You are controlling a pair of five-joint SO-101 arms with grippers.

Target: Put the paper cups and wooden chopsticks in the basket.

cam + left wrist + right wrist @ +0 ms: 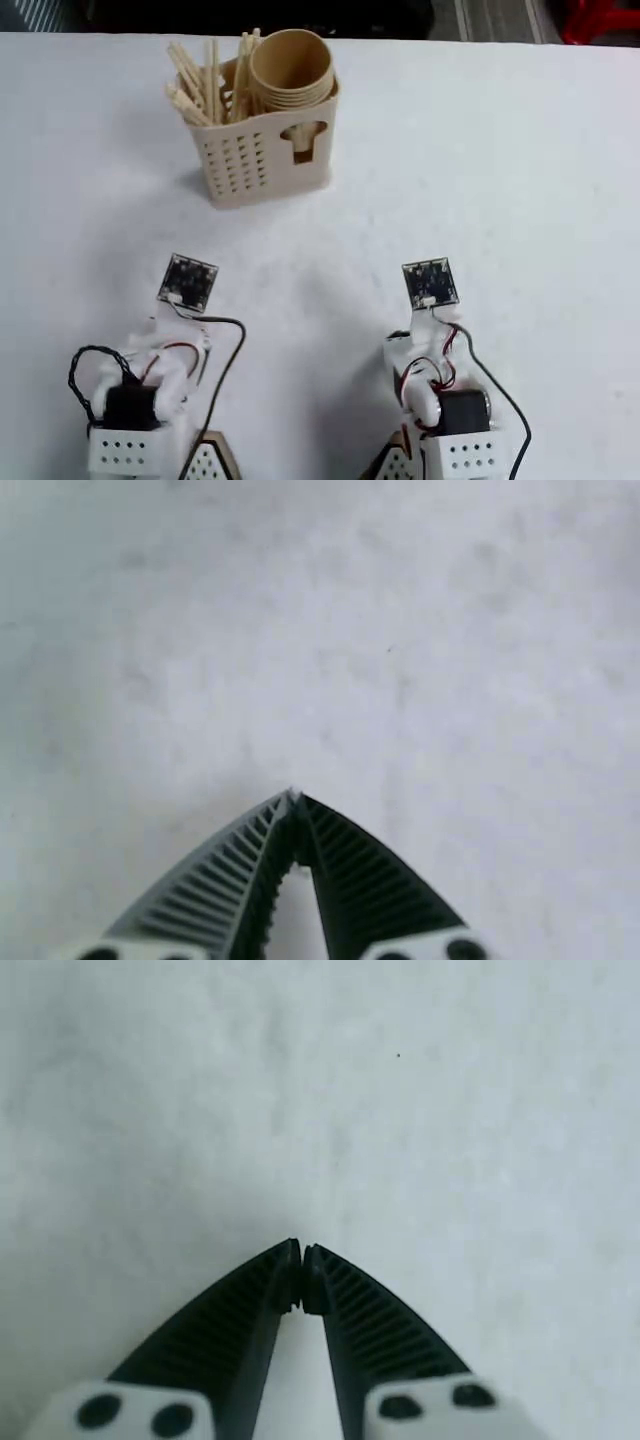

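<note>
Already the paper cups [290,65] (probably light and crushable, best gripped at the rim) and stiff wooden chopsticks [205,82] stand in the basket [262,165] at 11 o'clock; left gripper [293,802] and right gripper [300,1260] are closed, empty.

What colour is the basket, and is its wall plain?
Cream basket, wall perforated with rows of small holes; clearest in the high view.

**A:** quick headcount, anyone?

**B:** one basket [262,165] and one worktop [500,180]. One nested stack of paper cups [290,62], looks like five rims, but I can't be sure. The wooden chopsticks [205,80] are too bunched for an exact number, ten or more I'd say. Two pincers: left pincer [293,798] and right pincer [300,1250].
</note>
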